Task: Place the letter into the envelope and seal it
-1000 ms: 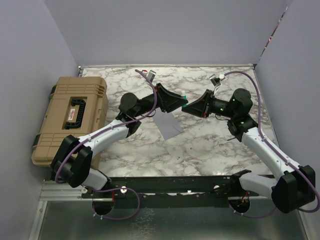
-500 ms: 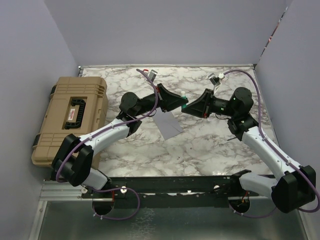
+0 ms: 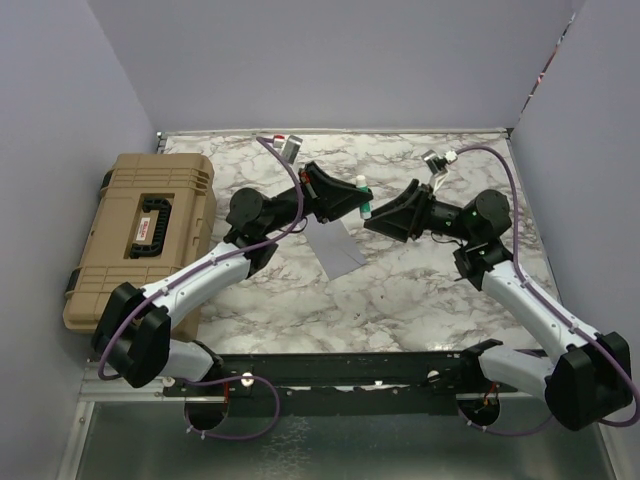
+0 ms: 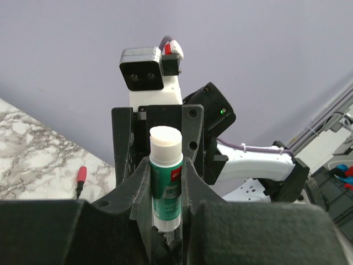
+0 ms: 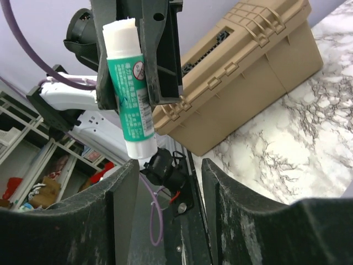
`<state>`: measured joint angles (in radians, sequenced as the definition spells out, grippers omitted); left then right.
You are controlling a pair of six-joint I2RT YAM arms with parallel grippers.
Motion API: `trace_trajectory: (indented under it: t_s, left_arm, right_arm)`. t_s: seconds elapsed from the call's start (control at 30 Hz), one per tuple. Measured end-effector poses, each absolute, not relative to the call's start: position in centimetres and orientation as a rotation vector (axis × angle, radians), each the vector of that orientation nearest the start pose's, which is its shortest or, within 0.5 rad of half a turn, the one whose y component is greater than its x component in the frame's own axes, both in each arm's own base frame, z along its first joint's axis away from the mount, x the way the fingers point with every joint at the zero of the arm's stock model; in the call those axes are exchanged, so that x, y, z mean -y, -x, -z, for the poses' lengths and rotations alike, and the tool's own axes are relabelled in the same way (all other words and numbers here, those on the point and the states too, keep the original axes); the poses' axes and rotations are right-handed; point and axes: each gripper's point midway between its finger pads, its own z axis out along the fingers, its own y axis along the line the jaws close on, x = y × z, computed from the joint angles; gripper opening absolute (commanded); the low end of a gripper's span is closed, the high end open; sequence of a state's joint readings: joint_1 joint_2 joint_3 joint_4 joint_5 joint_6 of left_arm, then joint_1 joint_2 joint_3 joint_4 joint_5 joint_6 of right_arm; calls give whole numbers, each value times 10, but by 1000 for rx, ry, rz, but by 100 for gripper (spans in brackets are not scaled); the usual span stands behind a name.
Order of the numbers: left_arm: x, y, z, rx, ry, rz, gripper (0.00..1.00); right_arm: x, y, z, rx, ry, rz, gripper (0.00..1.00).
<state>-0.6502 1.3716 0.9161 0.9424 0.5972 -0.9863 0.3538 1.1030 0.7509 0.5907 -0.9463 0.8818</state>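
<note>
Marble-patterned tabletop [image 3: 420, 290] bears the grey envelope [image 3: 337, 250], lavender walls [image 3: 330, 60] around.

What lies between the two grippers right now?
A green glue stick, clamped in the jaws of the left gripper, facing the open right gripper. Both wrist views show it.

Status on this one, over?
Left gripper, jaws shut on glue stick. Right gripper, jaws open, facing it. Envelope flat on table, untouched. Letter not seen.

Arms: left arm [image 3: 215, 265] and right arm [image 3: 525, 300], white shells, black joints.
Cables [image 5: 9, 22]: purple, running along each arm.
Hands: left hand [image 3: 361, 200], right hand [image 3: 371, 224], matte black, angular.
Wrist camera [image 4: 142, 68]: grey, two lenses, red plug at 1 o'clock.
</note>
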Motion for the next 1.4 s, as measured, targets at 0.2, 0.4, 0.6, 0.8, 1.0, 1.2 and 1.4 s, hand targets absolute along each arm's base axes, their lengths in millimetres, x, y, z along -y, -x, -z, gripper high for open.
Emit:
trace_trajectory:
  t_s: [0.2, 0.4, 0.6, 0.8, 1.0, 1.2, 1.4]
  left_arm:
    - [341, -243, -400, -1299, -360, 1758, 0]
    - [340, -245, -402, -1304, -323, 1770, 0]
    - [341, -245, -403, -1304, -312, 1777, 0]
    - [343, -241, -405, -1292, -317, 1785, 0]
    - [340, -247, -408, -1284, -276, 1769, 0]
    - [330, -266, -405, -1301, -155, 1670, 0]
    - [321, -292, -385, -1375, -45, 1524, 0]
  right_arm:
    - [-256, -225, -349, -1491, 499, -1648, 51]
    - [-259, -219, -366, -1398, 530, -1687, 52]
    - [-263, -216, -368, -1397, 544, -1699, 43]
    - [-268, -220, -364, -1413, 535, -1706, 8]
    - [-269, -227, -365, -1424, 540, -1666, 0]
    - [-273, -252, -363, -1505, 539, -1452, 0]
    - [-280, -281, -342, -1553, 581, -1112, 0]
